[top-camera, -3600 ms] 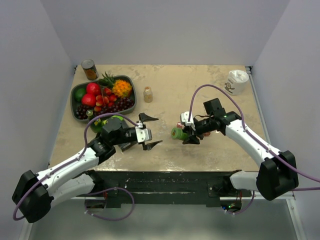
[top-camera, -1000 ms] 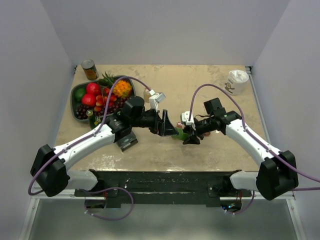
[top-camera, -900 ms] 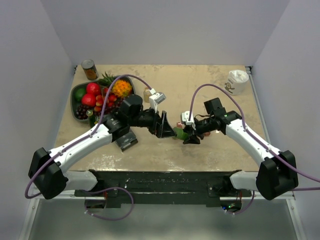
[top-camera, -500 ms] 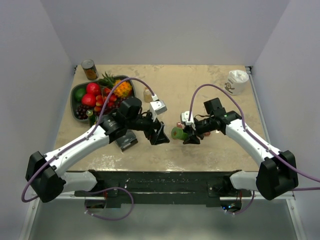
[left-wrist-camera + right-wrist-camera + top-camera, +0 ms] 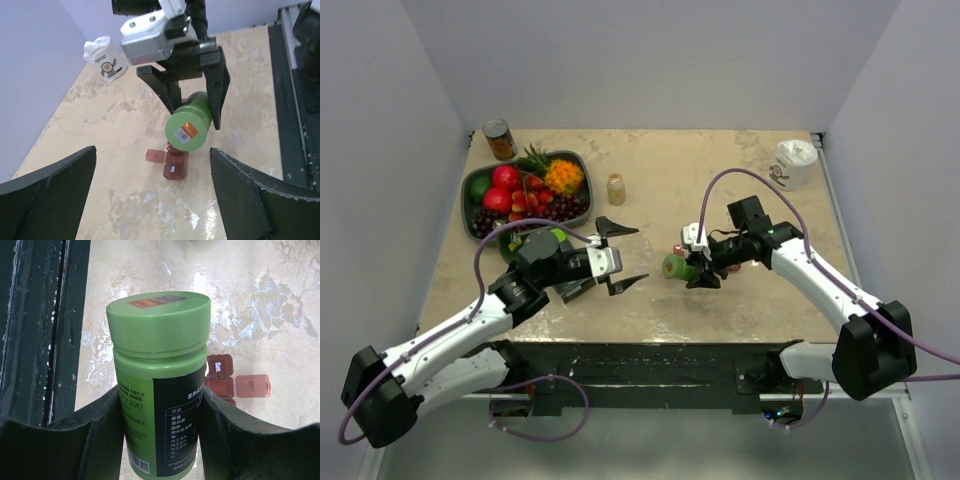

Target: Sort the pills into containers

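My right gripper (image 5: 694, 266) is shut on a green pill bottle (image 5: 674, 267) and holds it on its side above the table, cap on and pointing left. In the right wrist view the bottle (image 5: 157, 330) fills the space between the fingers (image 5: 97, 425). The dark red-brown compartment strip (image 5: 220, 376) lies under the bottle, mostly hidden, with one lid (image 5: 252, 386) open to the side. It also shows in the left wrist view (image 5: 174, 164), below the bottle (image 5: 187, 130). My left gripper (image 5: 622, 257) is open and empty, a short way left of the bottle's cap.
A dark oval fruit tray (image 5: 470, 200) sits at the back left, with a tin can (image 5: 500, 139) behind it. A small amber bottle (image 5: 616, 189) stands mid-table. A white container (image 5: 794, 163) is at the back right. The table's black front rail (image 5: 35, 315) is close by.
A second ago my left gripper was up at the bottle's cap. It has since pulled back left and towards the front, open and empty. The right arm and the bottle have not moved.
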### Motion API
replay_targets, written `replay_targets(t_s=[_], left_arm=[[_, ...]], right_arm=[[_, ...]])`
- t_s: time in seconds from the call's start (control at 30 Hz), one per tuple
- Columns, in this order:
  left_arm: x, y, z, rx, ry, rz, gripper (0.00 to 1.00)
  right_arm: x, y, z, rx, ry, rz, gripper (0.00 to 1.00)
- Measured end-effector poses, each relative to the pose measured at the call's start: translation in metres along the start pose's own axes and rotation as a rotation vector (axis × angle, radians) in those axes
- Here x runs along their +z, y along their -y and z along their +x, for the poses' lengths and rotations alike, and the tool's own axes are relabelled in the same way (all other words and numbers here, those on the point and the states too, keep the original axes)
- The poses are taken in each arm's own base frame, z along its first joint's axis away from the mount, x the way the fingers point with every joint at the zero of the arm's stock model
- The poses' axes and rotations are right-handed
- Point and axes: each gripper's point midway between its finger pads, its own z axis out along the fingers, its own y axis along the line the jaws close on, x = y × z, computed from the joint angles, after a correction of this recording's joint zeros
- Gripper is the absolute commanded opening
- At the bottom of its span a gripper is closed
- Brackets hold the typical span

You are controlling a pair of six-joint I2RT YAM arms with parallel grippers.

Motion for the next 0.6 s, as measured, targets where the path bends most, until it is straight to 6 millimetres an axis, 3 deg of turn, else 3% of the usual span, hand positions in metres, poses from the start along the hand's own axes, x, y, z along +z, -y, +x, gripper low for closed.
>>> replay_targets(t_s=[0.2, 0.6], left_arm=[[0.015, -0.002, 0.027, 0.1, -0.074, 0.054, 0.99], [0.025, 0.009, 0.032, 0.185, -0.085, 0.125, 0.98]], right_arm=[[0.0, 0.0, 0.0, -0.001, 0.0, 0.0, 0.0], [0.0, 0.0, 0.0, -0.006, 0.0, 0.0, 0.0]])
